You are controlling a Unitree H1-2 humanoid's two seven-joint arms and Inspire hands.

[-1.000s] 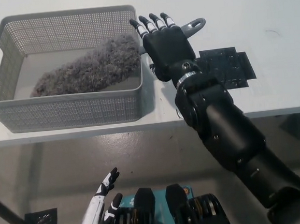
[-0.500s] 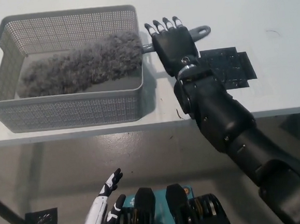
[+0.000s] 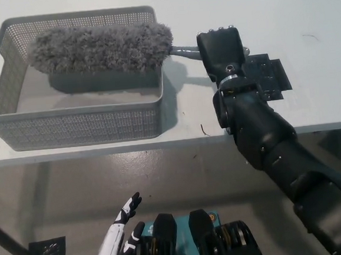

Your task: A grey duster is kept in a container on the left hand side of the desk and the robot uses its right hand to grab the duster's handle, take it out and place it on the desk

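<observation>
We held the duster (image 3: 102, 48) by its handle (image 3: 185, 51) with our black right hand (image 3: 222, 51), fingers closed tight around it. The hand was just to the right of the basket (image 3: 76, 126), above the white desk (image 3: 279, 1). We gripped the handle because it is the thin, hard part that sticks out past the basket's right wall, so our hand did not need to reach inside. The fluffy grey part was up near the top of the basket, lying almost flat, with its dark shadow on the basket floor under it. That made us think it was lifted off the floor, but still over the basket and not yet clear of it. We kept it level so the soft end would not catch on the wall. Our white left hand (image 3: 121, 237) rested low down, near us and under the desk edge, with its fingers apart and nothing in it. A black patch (image 3: 270, 75) lay on the desk just right of our hand. We thought the next job was to carry the duster to the right, away from the basket, and lay it on a bare bit of desk.
</observation>
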